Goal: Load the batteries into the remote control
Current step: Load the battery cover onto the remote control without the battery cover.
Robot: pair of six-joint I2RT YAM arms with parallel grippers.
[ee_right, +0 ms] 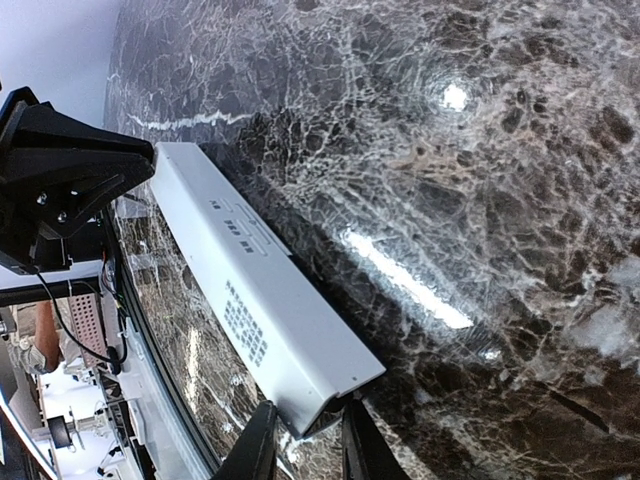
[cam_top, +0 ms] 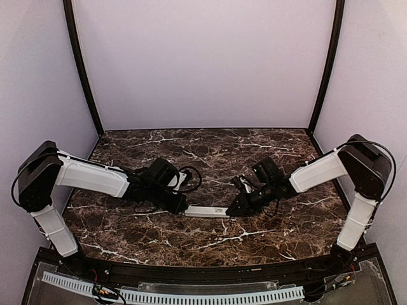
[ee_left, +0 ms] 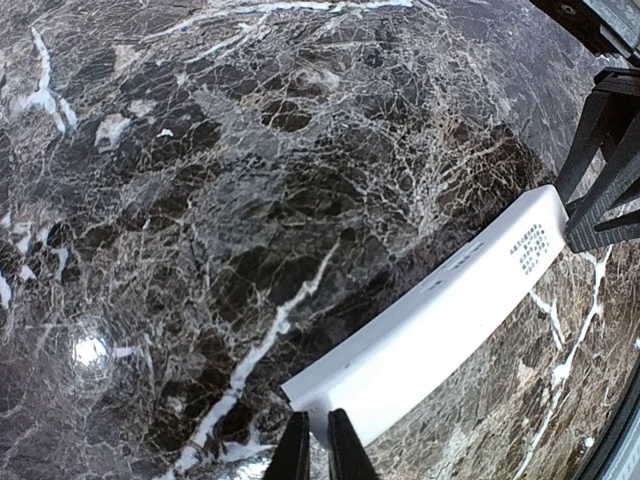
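White, hard plastic makes up the remote control (cam_top: 206, 211), so expect it to be light, stiff and rather slick. It lies low in the middle of the top view, stretched left to right over the dark marble table (cam_top: 254, 152). Its long flat faces give little purchase, so the narrow ends are the sensible hold, and that is where you have it. A pinch too near a corner could let it swivel or pop out. Whether it rests on the marble or hangs just clear of it, you cannot tell. The batteries show in no view. At the remote's left end in the top view, the left gripper (ee_left: 320, 447) is nearly closed, its fingers pinched on the end corner. At the right end, the right gripper (ee_right: 305, 440) is narrowed on the other end, a finger on each side. Both arms reach inward and low from the frame's side edges, forearms stretched toward the centre, wrists tilted down and facing each other.
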